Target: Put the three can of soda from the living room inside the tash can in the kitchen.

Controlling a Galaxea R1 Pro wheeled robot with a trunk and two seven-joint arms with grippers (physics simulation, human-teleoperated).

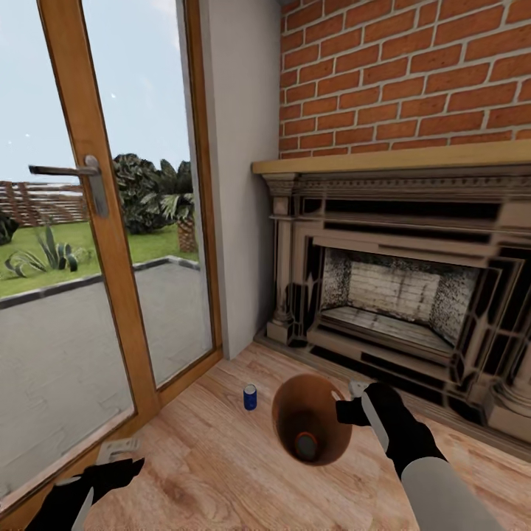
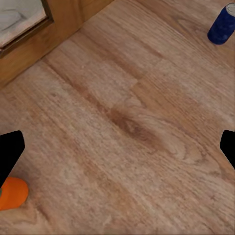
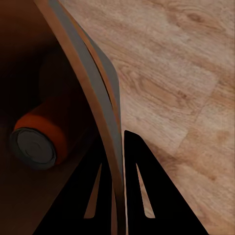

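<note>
One orange can (image 3: 41,139) already lay on its side in the trash can (image 1: 284,413), whose rim wall the right gripper (image 1: 352,410) held pinched between nearly closed fingers. The blue can (image 1: 250,397) stood upright, long axis vertical, on the floor (image 1: 206,472) well ahead of the wide-open, empty left gripper (image 1: 110,464), with another orange can (image 2: 12,192) just beside one fingertip. Likely light, stiff, slick metal; best gripped mid-body across the diameter.

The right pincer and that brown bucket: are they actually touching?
Touching. In the right wrist view the right pincer has its two dark fingers closed on either side of the bucket's rim, with no gap showing.
</note>
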